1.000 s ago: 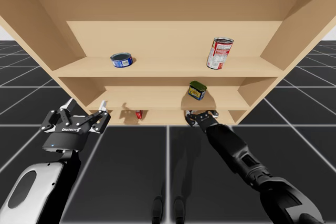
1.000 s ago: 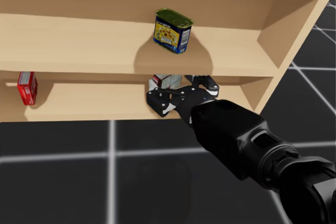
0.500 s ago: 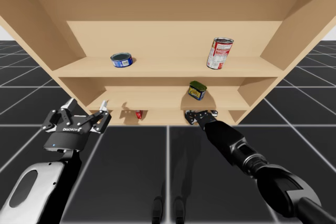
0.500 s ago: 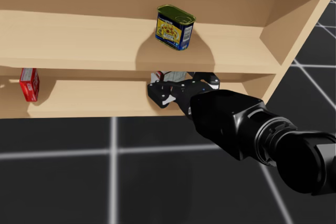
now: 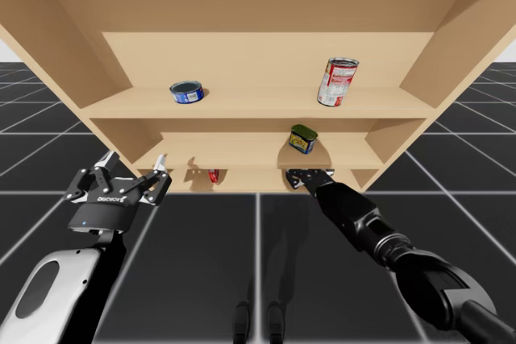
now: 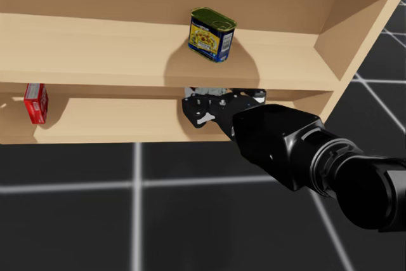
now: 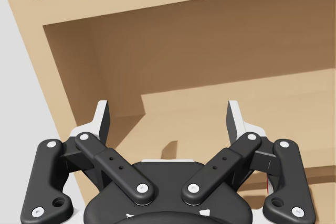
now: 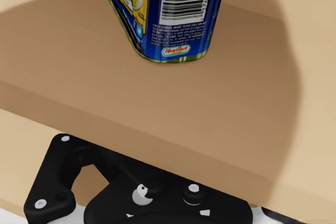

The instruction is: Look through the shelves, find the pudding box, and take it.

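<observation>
A small red box stands on the lowest shelf at its left, also seen in the high view. My right gripper reaches into that lowest shelf, right under the middle board, well to the right of the red box. Its outer links stand wide apart, so it is open; the board hides the fingertips. A pale sliver of something shows just behind it, too hidden to name. My left gripper hangs open and empty in front of the shelf's left end, as the left wrist view confirms.
A blue-and-yellow tin with a green top stands on the middle shelf directly above my right gripper, and close ahead in the right wrist view. The top shelf holds a flat blue can and a tall red-and-white can.
My right arm has pushed its gripper further in under the middle board, which now hides the fingertips. My head has turned slightly. The left arm has stayed put.
</observation>
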`<control>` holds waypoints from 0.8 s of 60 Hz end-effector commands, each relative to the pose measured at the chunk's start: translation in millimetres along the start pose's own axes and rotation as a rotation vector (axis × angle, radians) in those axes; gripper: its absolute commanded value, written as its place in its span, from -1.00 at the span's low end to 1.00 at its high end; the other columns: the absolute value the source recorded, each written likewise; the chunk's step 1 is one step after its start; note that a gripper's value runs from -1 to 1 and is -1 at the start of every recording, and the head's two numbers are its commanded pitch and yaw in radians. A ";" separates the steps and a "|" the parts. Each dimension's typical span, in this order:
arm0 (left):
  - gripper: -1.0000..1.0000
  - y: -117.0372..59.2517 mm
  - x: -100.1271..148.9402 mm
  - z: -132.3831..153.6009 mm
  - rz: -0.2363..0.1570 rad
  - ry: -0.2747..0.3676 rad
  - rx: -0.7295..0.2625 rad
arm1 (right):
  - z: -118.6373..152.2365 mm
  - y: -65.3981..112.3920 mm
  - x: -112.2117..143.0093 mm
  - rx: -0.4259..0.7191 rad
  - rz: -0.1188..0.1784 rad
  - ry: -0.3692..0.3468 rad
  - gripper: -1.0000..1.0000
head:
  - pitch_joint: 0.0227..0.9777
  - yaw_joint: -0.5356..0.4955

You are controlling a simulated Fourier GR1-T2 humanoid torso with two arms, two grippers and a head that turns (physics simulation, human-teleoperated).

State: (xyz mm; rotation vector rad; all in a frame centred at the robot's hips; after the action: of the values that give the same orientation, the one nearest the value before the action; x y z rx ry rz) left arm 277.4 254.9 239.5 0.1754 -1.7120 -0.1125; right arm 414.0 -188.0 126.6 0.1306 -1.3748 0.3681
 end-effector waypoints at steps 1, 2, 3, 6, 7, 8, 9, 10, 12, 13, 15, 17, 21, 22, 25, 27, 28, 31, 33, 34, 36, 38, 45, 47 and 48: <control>-1.00 -1.8 0.6 -0.6 0.000 -0.003 -0.005 | -25.1 -13.5 -22.8 -0.087 0.045 0.011 1.00 | 0.58 -0.37; -1.00 -1.9 0.8 -0.4 0.000 -0.003 -0.004 | -23.6 -14.0 -22.7 -0.089 0.045 0.010 1.00 | 0.58 -0.37; -1.00 -2.0 0.9 -0.2 0.000 -0.004 -0.004 | -21.9 -14.3 -22.5 -0.091 0.044 0.009 1.00 | 0.58 -0.37; -1.00 -2.1 1.0 -0.1 0.001 -0.005 -0.004 | -13.0 -15.2 -20.6 -0.093 0.038 -0.005 1.00 | 0.58 -0.37; -1.00 -2.1 1.1 0.0 0.001 -0.005 -0.004 | -11.0 -15.4 -20.3 -0.095 0.041 -0.010 1.00 | 0.58 -0.37; -1.00 -2.2 1.1 -0.1 0.000 -0.005 -0.004 | -8.7 -15.5 -19.7 -0.096 0.045 -0.014 1.00 | 0.57 -0.37; -1.00 -2.3 1.1 -0.1 0.000 -0.006 -0.004 | -4.5 -15.7 -18.7 -0.098 0.047 -0.021 1.00 | 0.57 -0.37; -1.00 -2.4 1.2 0.2 0.000 -0.006 -0.003 | 0.4 -15.7 -17.1 -0.097 0.046 -0.029 1.00 | 0.57 -0.37; -1.00 -2.5 1.2 0.2 0.000 -0.007 -0.003 | 7.4 -15.8 -14.5 -0.101 0.039 -0.042 1.00 | 0.57 -0.37; -1.00 -2.5 1.3 0.2 0.000 -0.007 -0.003 | 9.9 -15.8 -13.8 -0.104 0.040 -0.046 1.00 | 0.57 -0.37; -1.00 -2.5 1.4 0.5 0.001 -0.008 -0.002 | 17.8 -15.4 -12.0 -0.102 0.041 -0.056 1.00 | 0.57 -0.38; -1.00 -2.5 1.5 0.6 0.001 -0.009 -0.002 | 25.4 -15.1 -10.2 -0.104 0.038 -0.065 1.00 | 0.57 -0.38; -1.00 -2.6 1.9 0.8 0.001 -0.010 -0.001 | 40.1 -14.6 -8.2 -0.112 0.042 -0.082 1.00 | 0.56 -0.38; -1.00 -2.6 1.9 0.9 0.001 -0.010 -0.001 | 42.4 -14.5 -8.0 -0.113 0.040 -0.084 1.00 | 0.56 -0.38; -1.00 -2.5 2.1 1.1 0.002 -0.011 -0.002 | 54.2 -13.8 -7.4 -0.112 0.039 -0.097 1.00 | 0.56 -0.38; -1.00 -2.4 2.2 1.2 0.002 -0.011 -0.002 | 58.5 -13.4 -7.5 -0.115 0.037 -0.102 1.00 | 0.55 -0.38; -1.00 -2.4 2.2 1.2 0.003 -0.011 -0.002 | 62.8 -12.6 -7.8 -0.117 0.034 -0.104 1.00 | 0.55 -0.38; -1.00 -2.4 2.5 1.6 0.003 -0.012 -0.002 | 72.9 -10.5 -9.7 -0.113 0.029 -0.110 1.00 | 0.55 -0.38; -1.00 -2.3 2.7 1.7 0.003 -0.012 -0.001 | 76.7 -9.6 -10.6 -0.113 0.028 -0.112 1.00 | 0.55 -0.38; -1.00 -2.3 2.7 1.8 0.004 -0.012 -0.001 | 80.4 -8.7 -11.2 -0.113 0.026 -0.114 1.00 | 0.55 -0.38; -1.00 -2.4 2.9 1.8 0.004 -0.013 -0.002 | 86.0 -7.4 -11.4 -0.115 0.026 -0.120 1.00 | 0.55 -0.38; -1.00 -2.3 2.9 1.9 0.003 -0.013 -0.002 | 91.8 -5.9 -11.3 -0.116 0.028 -0.129 1.00 | 0.54 -0.38; -1.00 -2.1 3.0 1.9 0.003 -0.015 -0.002 | 110.1 -1.0 -8.2 -0.111 0.014 -0.148 1.00 | 0.54 -0.38; -1.00 -2.0 3.1 2.0 0.003 -0.016 -0.002 | 119.7 1.4 -6.4 -0.106 0.007 -0.157 1.00 | 0.54 -0.38; -1.00 -1.9 3.3 2.1 0.004 -0.016 -0.002 | 122.4 1.9 -5.9 -0.106 0.004 -0.160 1.00 | 0.54 -0.38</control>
State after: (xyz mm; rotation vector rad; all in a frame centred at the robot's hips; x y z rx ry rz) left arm 275.3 252.5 241.6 0.1716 -1.7261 -0.1132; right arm 311.4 -217.8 124.3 0.1256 -1.4714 0.3874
